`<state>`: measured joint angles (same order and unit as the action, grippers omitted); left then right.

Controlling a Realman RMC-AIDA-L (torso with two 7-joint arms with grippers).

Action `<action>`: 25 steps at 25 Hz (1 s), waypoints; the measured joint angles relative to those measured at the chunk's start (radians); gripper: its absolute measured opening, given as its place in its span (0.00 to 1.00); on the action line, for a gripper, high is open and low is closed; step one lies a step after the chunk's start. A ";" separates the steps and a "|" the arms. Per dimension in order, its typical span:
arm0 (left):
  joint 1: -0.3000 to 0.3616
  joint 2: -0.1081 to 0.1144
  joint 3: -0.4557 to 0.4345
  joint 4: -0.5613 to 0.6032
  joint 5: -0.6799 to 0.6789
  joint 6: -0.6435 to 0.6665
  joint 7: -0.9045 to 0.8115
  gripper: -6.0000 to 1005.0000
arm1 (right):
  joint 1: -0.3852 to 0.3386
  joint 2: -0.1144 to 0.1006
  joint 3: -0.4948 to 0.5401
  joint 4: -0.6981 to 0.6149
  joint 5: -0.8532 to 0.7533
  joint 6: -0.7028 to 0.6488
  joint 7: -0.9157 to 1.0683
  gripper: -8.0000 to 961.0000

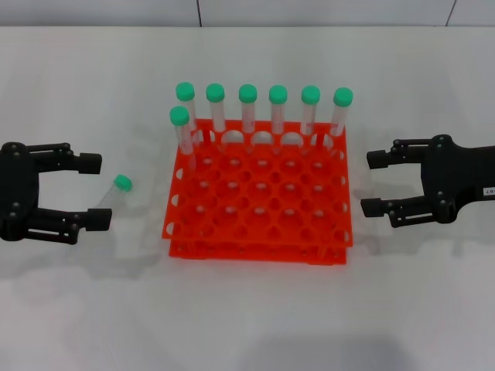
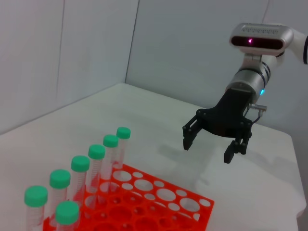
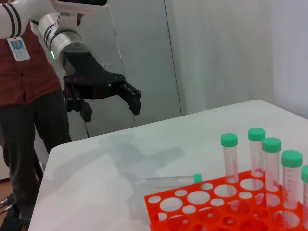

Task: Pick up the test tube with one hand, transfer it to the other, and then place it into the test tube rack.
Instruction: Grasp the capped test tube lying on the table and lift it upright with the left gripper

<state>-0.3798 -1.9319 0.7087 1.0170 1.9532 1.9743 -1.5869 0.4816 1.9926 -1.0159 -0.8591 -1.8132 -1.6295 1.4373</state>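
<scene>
My left gripper [image 1: 93, 191] hangs with fingers spread wide just left of the loose tube [image 1: 113, 191], which lies flat on the table [image 1: 247, 309] just left of the orange rack [image 1: 260, 193]. My right gripper [image 1: 373, 183], fingers also apart, waits right of the rack, holding nothing.

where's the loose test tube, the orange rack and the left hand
test tube [image 1: 110, 193], head view, clear body.
test tube rack [image 1: 259, 202], head view, top grid.
left hand [image 1: 91, 191], head view, gap between fingertips.
</scene>
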 joint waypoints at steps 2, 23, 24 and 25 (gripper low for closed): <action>0.000 0.000 0.000 0.000 0.004 0.000 0.000 0.88 | 0.000 0.000 0.000 0.000 0.000 0.001 0.000 0.81; -0.006 0.040 -0.003 0.033 0.044 -0.004 -0.150 0.88 | -0.009 0.003 0.004 -0.005 0.007 0.000 -0.004 0.81; -0.010 0.046 -0.002 0.041 0.058 -0.003 -0.178 0.88 | -0.011 0.004 0.004 -0.006 0.008 0.000 -0.006 0.81; -0.016 0.054 -0.002 0.052 0.077 -0.002 -0.212 0.88 | -0.011 0.004 0.004 -0.006 0.008 0.001 -0.007 0.81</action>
<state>-0.3954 -1.8782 0.7063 1.0690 2.0298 1.9727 -1.7987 0.4706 1.9965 -1.0123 -0.8647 -1.8056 -1.6289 1.4301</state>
